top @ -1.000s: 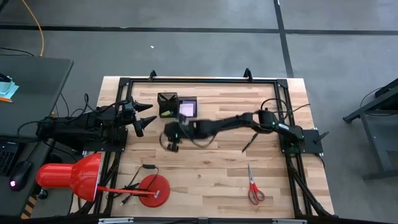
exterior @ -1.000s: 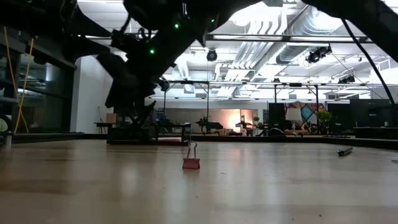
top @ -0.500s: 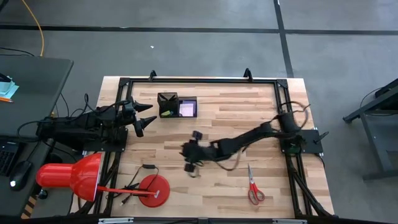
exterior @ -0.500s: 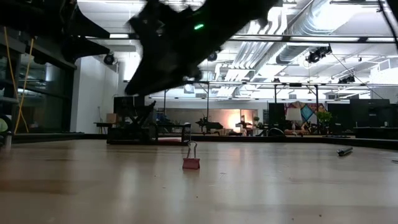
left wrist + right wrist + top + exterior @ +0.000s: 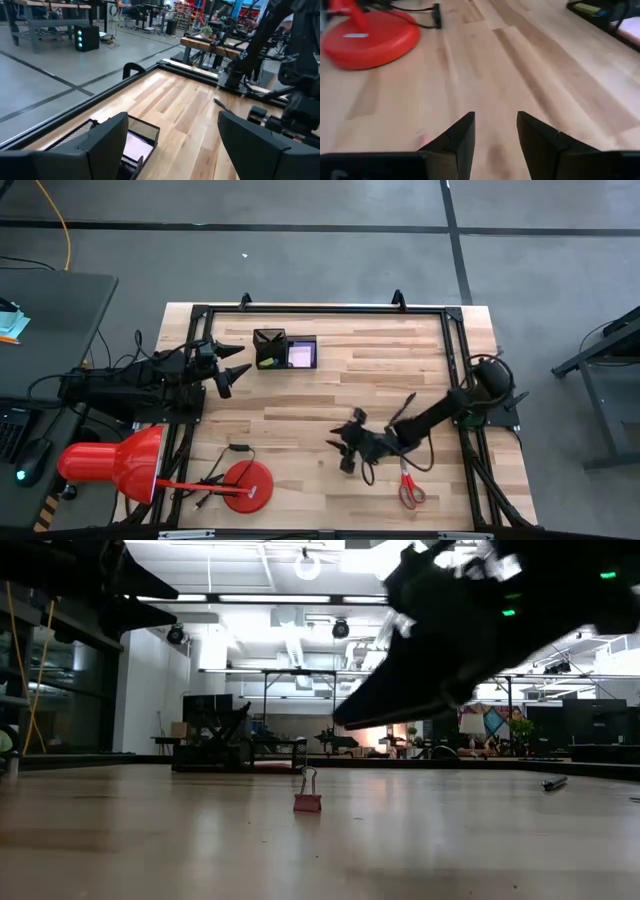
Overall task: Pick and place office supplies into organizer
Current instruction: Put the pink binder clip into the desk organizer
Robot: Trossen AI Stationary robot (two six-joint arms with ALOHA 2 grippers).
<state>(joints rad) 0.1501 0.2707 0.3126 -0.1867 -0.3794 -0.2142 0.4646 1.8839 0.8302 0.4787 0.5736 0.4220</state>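
Observation:
The black organizer [image 5: 285, 350] stands at the far left of the table, a purple pad [image 5: 300, 356] in its right compartment and a yellow piece [image 5: 266, 362] in its left. Red-handled scissors [image 5: 408, 486] lie at the near right. A black pen [image 5: 403, 408] lies beyond my right arm. A small pink clip [image 5: 307, 801] stands on the wood. My right gripper [image 5: 343, 452] hangs open over the bare middle of the near half, left of the scissors, with nothing between its fingers [image 5: 461, 131]. My left gripper [image 5: 232, 375] waits open at the left edge, just left of the organizer [image 5: 135, 142].
A red desk lamp has its round base [image 5: 247, 485] at the near left and its shade [image 5: 112, 465] over the table's left edge, its cord [image 5: 225, 465] beside it. A black frame [image 5: 320, 308] runs around the table. Bare wood lies between lamp base and scissors.
My right gripper has swept from just beside the organizer toward the table's near right, sinking lower and rolling somewhat, and now hangs left of the scissors. Nothing on the table has moved.

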